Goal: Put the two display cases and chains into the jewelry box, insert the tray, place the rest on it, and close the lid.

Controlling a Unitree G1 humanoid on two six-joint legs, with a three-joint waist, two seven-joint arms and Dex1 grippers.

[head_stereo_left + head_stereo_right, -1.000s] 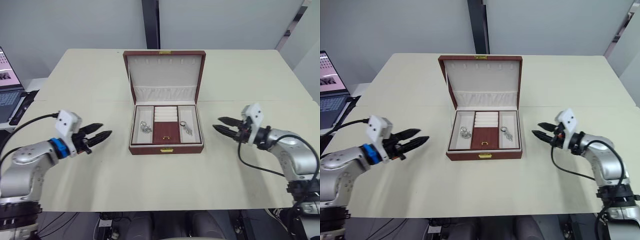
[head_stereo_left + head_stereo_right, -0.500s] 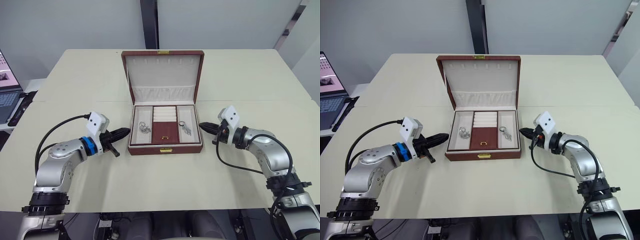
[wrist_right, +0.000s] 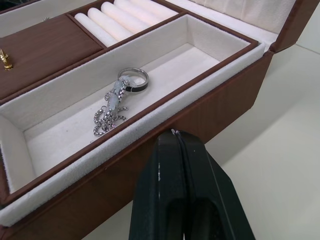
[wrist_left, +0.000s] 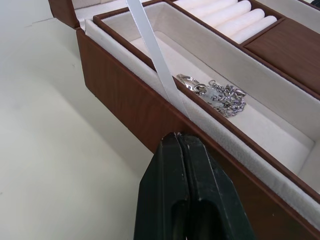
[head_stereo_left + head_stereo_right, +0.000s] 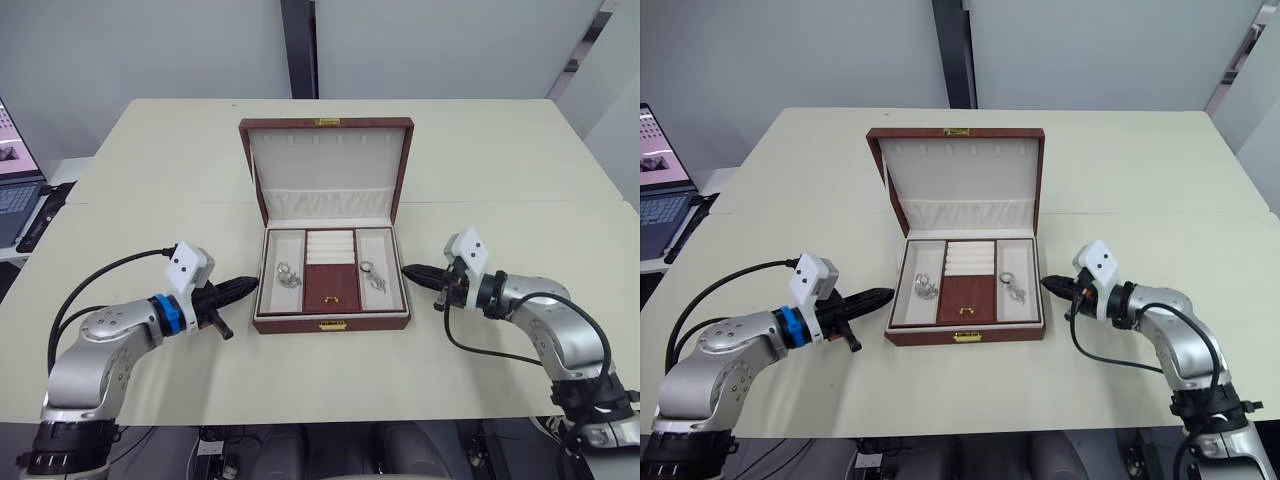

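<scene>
Box (image 5: 331, 322) sits open mid-surface (image 5: 160, 180), lid (image 5: 326, 170) upright at the back, cream lined with a gathered pocket and hook row. Tray (image 5: 332, 273) looks already seated in the box: cream side wells, ridged ring roll, brown centre flap with small gold pull. A thin silver chain (image 4: 216, 94) lies in the well on my left side, another chain with a dark-banded ring (image 3: 119, 105) in the well on my right. Display cases I can't see, likely under the tray, can't confirm. My left end effector (image 5: 242, 287) is clenched with nothing in it, tip just beside the box's left wall; a white ribbon strap (image 4: 155, 55) runs up from the box edge near it. My right end effector (image 5: 413, 272) is also clenched and empty, tip just beside the right wall. Judging step: loading seems done, closing the lid is what's left. Next move calls for keeping both end effectors pressed to the box's side walls and sliding it toward the table's front edge, minding the ribbon folds inside. Wood-look shell is hard and smooth, lining soft and felt-like.
</scene>
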